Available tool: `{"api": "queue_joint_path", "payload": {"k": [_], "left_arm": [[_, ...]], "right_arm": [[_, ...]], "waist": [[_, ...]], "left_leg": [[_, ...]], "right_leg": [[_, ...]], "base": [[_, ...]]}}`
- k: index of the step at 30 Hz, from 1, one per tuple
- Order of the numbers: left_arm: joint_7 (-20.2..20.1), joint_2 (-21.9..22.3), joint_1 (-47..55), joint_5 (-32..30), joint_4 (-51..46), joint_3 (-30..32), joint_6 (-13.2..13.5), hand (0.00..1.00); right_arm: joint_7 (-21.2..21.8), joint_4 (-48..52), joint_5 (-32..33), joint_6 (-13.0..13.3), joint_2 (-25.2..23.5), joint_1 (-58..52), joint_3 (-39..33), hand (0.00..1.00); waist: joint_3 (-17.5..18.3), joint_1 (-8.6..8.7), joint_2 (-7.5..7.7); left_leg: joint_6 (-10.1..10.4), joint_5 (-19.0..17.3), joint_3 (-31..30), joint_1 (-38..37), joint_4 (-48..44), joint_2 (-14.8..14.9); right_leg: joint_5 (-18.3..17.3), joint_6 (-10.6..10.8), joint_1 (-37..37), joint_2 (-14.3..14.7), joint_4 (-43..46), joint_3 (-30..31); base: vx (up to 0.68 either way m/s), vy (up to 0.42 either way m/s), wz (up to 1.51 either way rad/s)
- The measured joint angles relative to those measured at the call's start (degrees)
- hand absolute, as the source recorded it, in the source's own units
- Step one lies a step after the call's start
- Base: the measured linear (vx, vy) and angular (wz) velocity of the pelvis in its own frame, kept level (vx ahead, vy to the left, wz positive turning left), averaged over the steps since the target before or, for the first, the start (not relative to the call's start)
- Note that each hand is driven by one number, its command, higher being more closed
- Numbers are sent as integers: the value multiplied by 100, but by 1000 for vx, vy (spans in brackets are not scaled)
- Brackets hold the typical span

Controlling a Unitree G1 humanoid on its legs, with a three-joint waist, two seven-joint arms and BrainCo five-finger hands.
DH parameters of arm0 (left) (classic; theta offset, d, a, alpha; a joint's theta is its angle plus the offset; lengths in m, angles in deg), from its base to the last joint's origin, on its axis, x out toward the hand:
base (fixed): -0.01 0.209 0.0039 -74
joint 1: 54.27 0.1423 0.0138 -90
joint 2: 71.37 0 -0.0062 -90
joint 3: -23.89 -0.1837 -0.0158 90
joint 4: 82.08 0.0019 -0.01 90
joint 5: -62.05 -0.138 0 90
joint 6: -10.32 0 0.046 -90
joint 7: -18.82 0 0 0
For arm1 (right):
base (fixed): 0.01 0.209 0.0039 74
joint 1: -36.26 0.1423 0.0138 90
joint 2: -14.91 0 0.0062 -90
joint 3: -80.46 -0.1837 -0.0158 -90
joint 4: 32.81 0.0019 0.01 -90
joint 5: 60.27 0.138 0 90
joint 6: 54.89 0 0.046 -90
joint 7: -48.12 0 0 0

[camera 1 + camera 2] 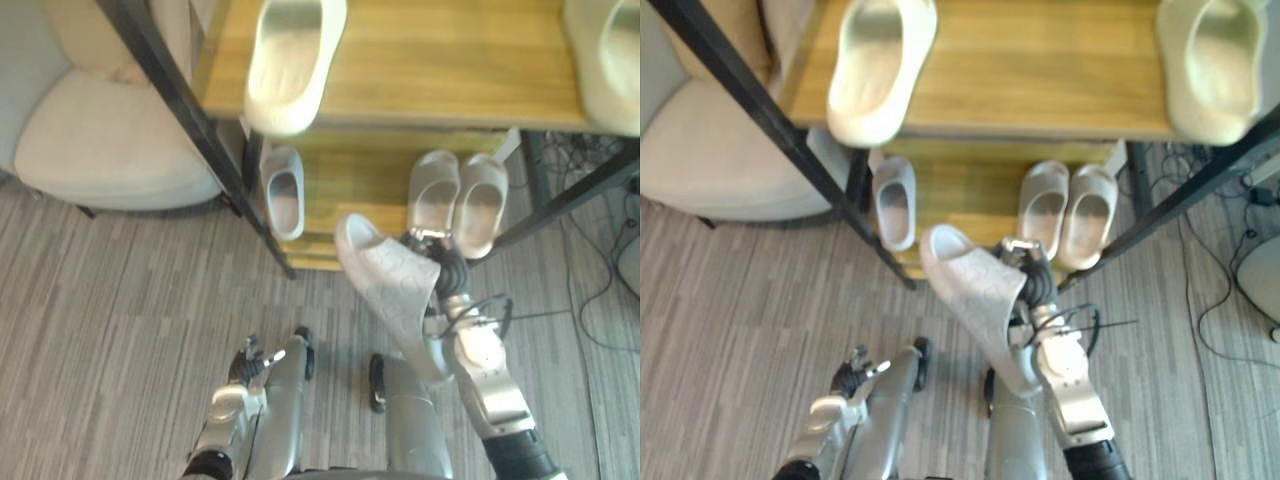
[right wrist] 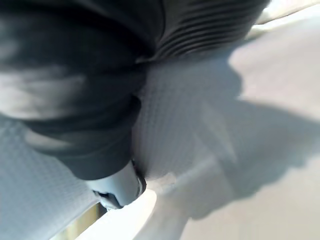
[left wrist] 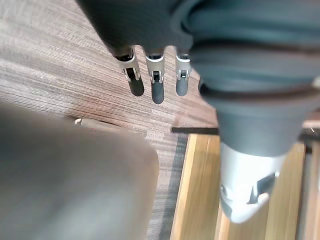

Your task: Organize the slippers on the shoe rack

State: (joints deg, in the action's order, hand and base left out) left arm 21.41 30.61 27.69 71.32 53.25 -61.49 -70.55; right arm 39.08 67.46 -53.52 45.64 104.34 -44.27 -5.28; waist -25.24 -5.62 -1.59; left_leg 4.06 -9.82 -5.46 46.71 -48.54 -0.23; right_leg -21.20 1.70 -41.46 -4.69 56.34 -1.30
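My right hand (image 1: 449,272) is shut on a white slipper (image 1: 388,287), held tilted with its textured strap up, just in front of the shoe rack's lower shelf (image 1: 350,185). In the right wrist view the slipper's dimpled surface (image 2: 195,115) lies pressed against the hand's dark cover (image 2: 75,75). A single pale slipper (image 1: 283,190) stands at the left of that shelf and a pair (image 1: 455,200) at its right. The upper shelf (image 1: 450,60) carries one slipper at its left (image 1: 292,65) and one at its right (image 1: 612,60). My left hand (image 1: 250,362) hangs low and open, with straight fingers (image 3: 156,80).
A beige armchair (image 1: 110,130) stands left of the rack. The rack's black frame bars (image 1: 190,120) slant down on both sides. Loose wires (image 1: 600,260) lie on the striped grey floor to the right, by a white round object (image 1: 1260,275).
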Motion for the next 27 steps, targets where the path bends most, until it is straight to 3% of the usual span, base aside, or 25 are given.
{"api": "queue_joint_path", "payload": {"k": [2, 6, 11, 12, 13, 14, 18, 19, 20, 21, 27], "left_arm": [[160, -101, -49, -7, 58, 114, -16, 0], [387, -201, -20, 0, 625, 125, -306, 0], [401, -79, 18, 0, 690, 99, -339, 0], [412, -77, 31, 6, 679, 102, -345, 0], [458, -71, 78, 24, 684, 109, -358, 0], [473, -81, 51, 41, 655, 92, -336, 0], [501, -57, 40, 71, 589, 95, -344, 0], [507, -62, 36, 100, 583, 99, -342, 0], [517, -56, 52, 107, 588, 105, -351, 0], [578, -11, 90, 110, 602, 102, -364, 0], [627, -18, 79, 110, 546, 52, -349, 0]], "right_arm": [[-195, -19, -8, 2, 87, 302, -82, 100], [-630, -537, -34, 14, 107, 1028, -255, 100], [-1015, -1199, -217, -52, 264, 1815, -314, 100], [-1048, -1276, -219, -67, 289, 1923, -314, 100], [-1115, -1392, -218, -100, 307, 2082, -319, 100], [-1250, -1437, -218, -117, 374, 2246, -401, 100], [-1461, -2081, -227, -253, 463, 2948, -398, 100], [-1525, -2249, -232, -305, 466, 3223, -395, 100], [-1544, -2273, -233, -334, 465, 3288, -390, 100], [-1613, -2260, -237, -349, 465, 3423, -388, 100], [-1927, -2918, -325, -555, 485, 4247, -473, 100]], "waist": [[-193, -52, 15], [-510, -146, 83], [-593, -365, 85], [-594, -370, 71], [-596, -391, 58], [-613, -384, 56], [-614, -456, 56], [-617, -465, 62], [-612, -491, 41], [-618, -569, 12], [-634, -624, 6]], "left_leg": [[14, -9, -15, 337, -267, -27], [47, -21, -19, 989, -634, -41], [80, -22, -24, 1696, -1099, -66], [73, -83, -51, 1780, -1326, -86], [57, -444, -89, 1762, -1725, -69], [76, -463, -104, 1949, -1885, -100], [87, -456, -36, 2064, -1777, -148], [112, -548, -17, 2083, -1882, -186], [-5, -628, -49, 2105, -2144, -190], [81, -1011, -188, 1882, -2393, -173], [179, -942, -262, 2124, -2260, -203]], "right_leg": [[-46, 0, -340, -22, 301, -4], [-96, -8, -998, -45, 770, 2], [-149, -19, -1684, -109, 1250, -17], [-149, -20, -1738, -137, 1307, -46], [-184, -16, -1818, -148, 1517, -89], [-237, 35, -1951, -187, 1694, -105], [-253, 52, -2088, -254, 1715, -77], [-257, 41, -2130, -334, 1654, -54], [-257, 41, -2124, -341, 1687, -92], [-246, 46, -2157, -333, 1797, -154], [-392, 56, -2286, -418, 1957, -269]], "base": [[-169, 4, 2], [-151, -7, 7], [-116, -1, 7], [-68, 59, -9], [-14, 89, -3], [-27, 95, 3], [-74, 37, 19], [-46, 33, 10], [-13, 63, -18], [49, 72, -23], [-4, -27, 18]]}}
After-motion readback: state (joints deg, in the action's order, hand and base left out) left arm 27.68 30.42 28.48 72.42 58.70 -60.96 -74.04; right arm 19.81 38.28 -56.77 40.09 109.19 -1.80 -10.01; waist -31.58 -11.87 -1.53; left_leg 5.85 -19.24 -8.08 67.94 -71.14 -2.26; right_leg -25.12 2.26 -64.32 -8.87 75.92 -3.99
